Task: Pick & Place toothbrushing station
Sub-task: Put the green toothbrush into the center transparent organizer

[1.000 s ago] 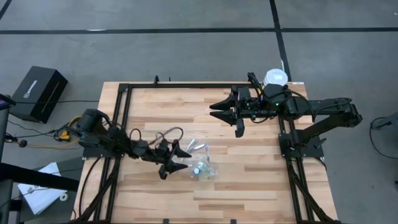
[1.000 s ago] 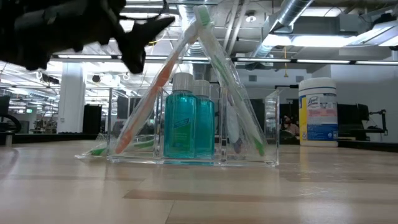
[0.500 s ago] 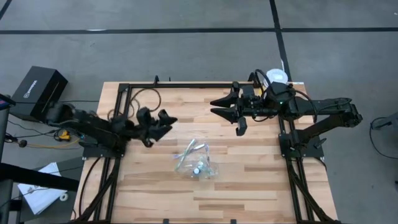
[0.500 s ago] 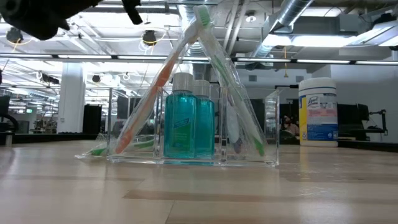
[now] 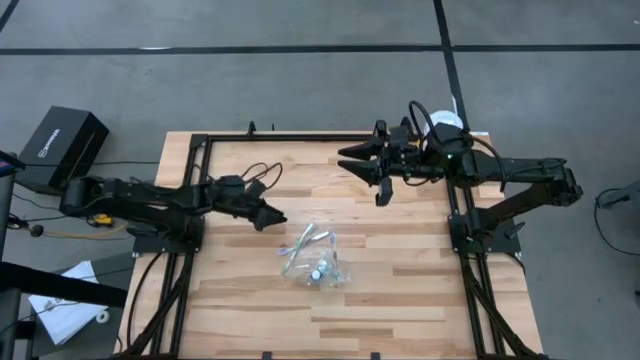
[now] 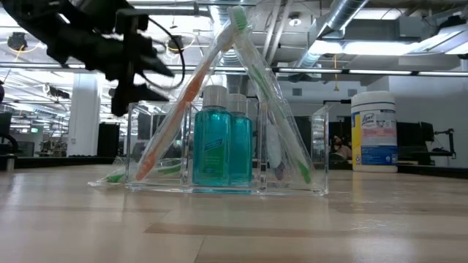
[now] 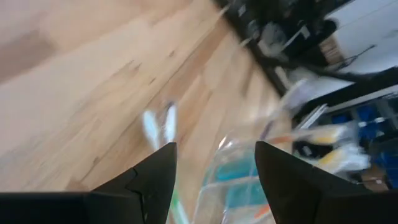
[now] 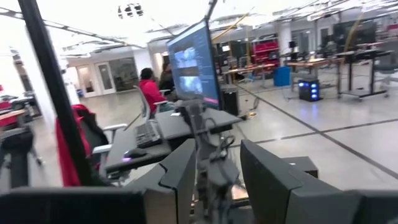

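container: clear plastic container (image 5: pixel 316 262) sits on wood table (image 5: pixel 400 290), mid-table; my landmark for all below.
brushes: toothbrushes (image 6: pixel 219 80) lean crossed inside container, heads up above its rim; one more brush lies flat at container's base, low view.
bottles: two teal mouthwash bottles (image 6: pixel 221 142) upright in container's middle, side by side, touching.
L gripper: my left gripper (image 5: pixel 276 216) hovers near container, toward table's far-left side, tips aimed at it; fingers (image 7: pixel 155 180) spread, empty, not touching container.
R gripper: my right gripper (image 5: pixel 360 165) well apart from container, far-right side of table, raised; fingers (image 8: pixel 180 180) part-spread w/ a gap, nothing pinched.
tub: white tub (image 6: pixel 374 131) w/ label, well apart from container, by R arm's base.
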Tool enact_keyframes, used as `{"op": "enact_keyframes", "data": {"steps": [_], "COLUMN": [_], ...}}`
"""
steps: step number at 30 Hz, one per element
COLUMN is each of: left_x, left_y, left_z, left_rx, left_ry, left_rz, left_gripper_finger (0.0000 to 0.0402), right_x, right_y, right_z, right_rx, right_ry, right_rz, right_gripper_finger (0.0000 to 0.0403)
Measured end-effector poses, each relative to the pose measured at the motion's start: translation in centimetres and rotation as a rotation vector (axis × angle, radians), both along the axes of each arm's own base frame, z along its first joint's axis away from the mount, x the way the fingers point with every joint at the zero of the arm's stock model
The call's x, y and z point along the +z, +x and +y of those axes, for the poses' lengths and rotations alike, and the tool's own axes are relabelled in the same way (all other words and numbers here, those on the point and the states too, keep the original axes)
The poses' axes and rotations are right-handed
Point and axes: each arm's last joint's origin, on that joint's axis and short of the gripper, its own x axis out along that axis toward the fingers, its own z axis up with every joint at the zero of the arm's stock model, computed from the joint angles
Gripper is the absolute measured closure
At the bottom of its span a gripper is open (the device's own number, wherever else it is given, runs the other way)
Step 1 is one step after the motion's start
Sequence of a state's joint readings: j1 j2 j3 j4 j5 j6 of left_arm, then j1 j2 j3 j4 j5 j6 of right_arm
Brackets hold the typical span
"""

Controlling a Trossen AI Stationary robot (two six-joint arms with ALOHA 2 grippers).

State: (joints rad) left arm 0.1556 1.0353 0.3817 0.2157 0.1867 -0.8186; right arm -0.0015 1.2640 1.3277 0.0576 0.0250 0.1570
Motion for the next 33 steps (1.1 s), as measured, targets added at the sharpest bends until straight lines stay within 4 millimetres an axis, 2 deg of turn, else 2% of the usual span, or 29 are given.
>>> {"op": "enact_keyframes", "data": {"steps": [6,13,20,27,33], "left_x": [-2.1,-2.8,-4.5,-5.7,-7.6], "left_y": [1.0,3.4,6.2,9.0,9.9], "left_z": [0.2,0.7,1.9,3.4,3.7], "left_rx": [0.026,0.025,-0.098,-0.167,-0.229], "left_ry": [-0.073,-0.074,-0.112,-0.103,-0.144], "left_rz": [0.127,0.186,0.258,0.278,0.329], "left_gripper_finger": [0.0191,0.0192,0.0192,0.0192,0.0192], "right_x": [0.0,0.0,0.1,0.5,0.6], "right_y": [0.0,-0.2,-0.4,-0.6,-0.6], "right_z": [-1.4,-3.1,-4.6,-5.0,-5.0], "right_rx": [-0.002,0.018,-0.020,-0.032,-0.032], "right_ry": [-0.007,-0.008,0.028,0.032,0.034], "right_rz": [-0.004,-0.003,-0.013,-0.056,-0.062], "right_gripper_finger": [0.0285,0.0285,0.0285,0.0285,0.0285]}}
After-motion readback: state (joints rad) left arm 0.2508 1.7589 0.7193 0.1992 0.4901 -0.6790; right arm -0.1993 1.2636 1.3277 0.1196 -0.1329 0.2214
